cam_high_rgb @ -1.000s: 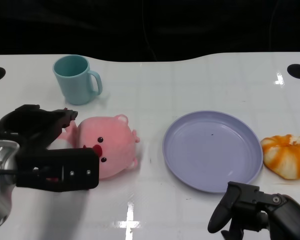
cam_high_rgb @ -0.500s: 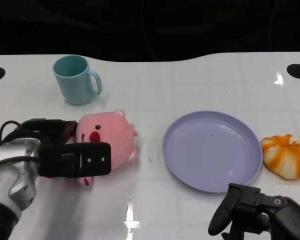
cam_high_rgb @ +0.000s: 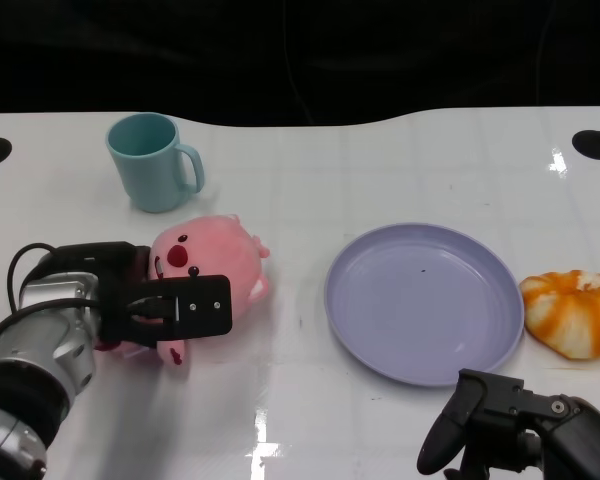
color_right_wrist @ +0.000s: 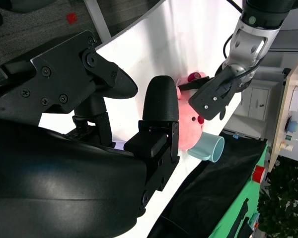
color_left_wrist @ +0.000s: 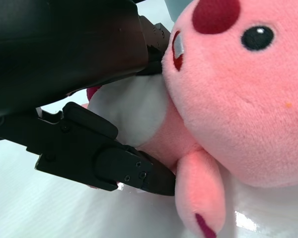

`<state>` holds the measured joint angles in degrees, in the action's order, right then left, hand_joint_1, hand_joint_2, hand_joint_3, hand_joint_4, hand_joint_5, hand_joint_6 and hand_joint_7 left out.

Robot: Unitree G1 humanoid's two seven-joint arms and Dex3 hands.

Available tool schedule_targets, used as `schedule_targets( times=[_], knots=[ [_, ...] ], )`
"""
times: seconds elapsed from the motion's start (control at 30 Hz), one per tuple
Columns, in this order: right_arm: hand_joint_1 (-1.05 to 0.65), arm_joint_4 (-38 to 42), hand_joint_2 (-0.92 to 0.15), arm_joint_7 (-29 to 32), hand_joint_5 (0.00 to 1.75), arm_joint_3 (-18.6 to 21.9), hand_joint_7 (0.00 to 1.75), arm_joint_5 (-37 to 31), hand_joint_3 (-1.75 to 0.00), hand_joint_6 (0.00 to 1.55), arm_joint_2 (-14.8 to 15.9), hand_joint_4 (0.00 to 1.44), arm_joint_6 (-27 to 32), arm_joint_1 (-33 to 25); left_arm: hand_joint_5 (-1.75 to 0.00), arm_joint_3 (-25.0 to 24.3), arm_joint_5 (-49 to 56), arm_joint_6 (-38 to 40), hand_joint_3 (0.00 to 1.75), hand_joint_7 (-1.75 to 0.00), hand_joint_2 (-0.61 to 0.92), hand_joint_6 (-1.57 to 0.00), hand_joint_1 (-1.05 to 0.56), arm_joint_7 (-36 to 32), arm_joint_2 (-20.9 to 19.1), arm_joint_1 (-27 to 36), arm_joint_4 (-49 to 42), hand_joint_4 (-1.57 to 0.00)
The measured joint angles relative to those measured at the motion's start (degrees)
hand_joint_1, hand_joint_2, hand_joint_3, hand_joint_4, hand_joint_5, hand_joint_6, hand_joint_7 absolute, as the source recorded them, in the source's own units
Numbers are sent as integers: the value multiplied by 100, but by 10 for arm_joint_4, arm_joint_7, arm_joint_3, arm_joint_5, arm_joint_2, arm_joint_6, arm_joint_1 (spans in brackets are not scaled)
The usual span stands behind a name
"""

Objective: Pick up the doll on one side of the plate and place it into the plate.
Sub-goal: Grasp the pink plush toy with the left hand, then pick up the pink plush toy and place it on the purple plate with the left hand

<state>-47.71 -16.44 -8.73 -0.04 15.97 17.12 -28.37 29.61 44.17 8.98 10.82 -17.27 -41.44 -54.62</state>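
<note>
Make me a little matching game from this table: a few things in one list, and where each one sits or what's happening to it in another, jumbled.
Things:
1. pink doll
2. teal mug
3. purple plate
4. orange pumpkin toy

States:
A. lies bare, nothing in it
B. sits at the table's far side, beyond the doll
C. about to be gripped by the robot's left hand
D. rests just past the plate's rim, on the side away from the doll

Pairs: 1-C, 2-B, 3-A, 4-D

White glossy counter (cam_high_rgb: 380,170) carries: teal mug (cam_high_rgb: 152,160) at rear left, pink doll (cam_high_rgb: 212,265), lavender plate (cam_high_rgb: 425,300), orange-white pumpkin (cam_high_rgb: 573,311) at right.
</note>
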Motion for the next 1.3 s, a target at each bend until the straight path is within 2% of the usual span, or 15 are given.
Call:
schedule_targets(
  times=[0.07, 0.13, 0.2, 0.23, 0.27, 0.3, 0.33, 0.4, 0.43, 0.57, 0.6, 0.67, 0.8, 1.03, 1.3],
  knots=[
    [-13, -3, -58, 0, 164, 0, 133, 0, -106, 59, 0, 65, 2, -1, -13, -1, -2, -15, 0, -9, 91, -100, -36, -35, 3, 1, -14, -77],
    [-12, -3, -58, 0, 163, 1, 133, 1, -106, 59, 0, 65, 3, -2, -19, -2, -9, -36, 2, -10, 92, -109, -35, -76, 4, 10, -18, -91],
    [-12, -3, -58, 0, 163, 1, 133, 1, -106, 59, 0, 65, 3, -2, -94, -8, -20, -62, 3, -20, 92, -120, -31, -121, 4, 21, -23, -84],
    [-12, -3, -58, 0, 163, 1, 133, 1, -106, 59, 1, 66, 3, -1, -136, -10, -22, -74, 13, -75, 92, -98, -28, -144, 4, 26, -27, -74],
    [-12, -3, -58, 0, 163, 1, 133, 1, -106, 59, 1, 66, 3, -1, -155, -11, -24, -83, 20, -91, 92, -83, -28, -162, 3, 31, -29, -70],
    [-12, -3, -58, 0, 163, 1, 133, 0, -106, 59, 1, 66, 4, -1, -167, -12, -26, -90, 30, -102, 92, -75, -28, -178, 4, 35, -31, -67],
    [-12, -3, -57, 0, 163, 1, 133, 0, -106, 59, 1, 66, 4, -1, -170, -13, -29, -95, 33, -106, 92, -73, -28, -188, 4, 37, -34, -66],
    [-12, -3, -57, 0, 163, 1, 133, 0, -107, 59, 1, 66, 4, 0, -174, -15, -35, -101, 37, -145, 92, -62, -27, -203, 4, 38, -39, -74],
    [-12, -3, -57, 0, 163, 1, 133, 0, -107, 59, 1, 66, 4, 0, -174, -15, -37, -104, 38, -155, 92, -59, -27, -210, 3, 39, -40, -74],
    [-13, -3, -57, 0, 163, 1, 133, 0, -107, 59, 1, 66, 4, 2, -175, -24, -47, -118, 36, -171, 92, -58, -26, -237, 2, 48, -37, -82],
    [-13, -3, -57, 0, 163, 1, 133, 0, -107, 59, 1, 66, 4, 3, -175, -27, -50, -123, 44, -173, 88, -61, -25, -247, 1, 54, -33, -85],
    [-11, -3, -57, 0, 164, 1, 134, 0, -108, 59, 1, 66, 5, 6, -175, -40, -65, -130, 79, -174, 69, -66, -22, -260, 0, 67, -21, -89],
    [-12, 0, -57, 0, 164, 0, 134, 1, -108, 59, 1, 66, 5, 12, -175, -70, -94, -141, 113, -175, 51, -74, -17, -267, -2, 99, 29, -94],
    [-13, 9, -56, 0, 165, -1, 135, 0, -108, 59, 0, 67, 5, 18, -175, -113, -133, -156, 122, -175, 48, -76, -19, -252, -8, 147, 141, -98],
    [-11, 15, -56, 0, 165, -2, 135, 0, -108, 59, 0, 66, 5, 25, -175, -147, -156, -143, 138, -175, 36, -80, -17, -219, -14, 181, 251, -100]
  ],
)
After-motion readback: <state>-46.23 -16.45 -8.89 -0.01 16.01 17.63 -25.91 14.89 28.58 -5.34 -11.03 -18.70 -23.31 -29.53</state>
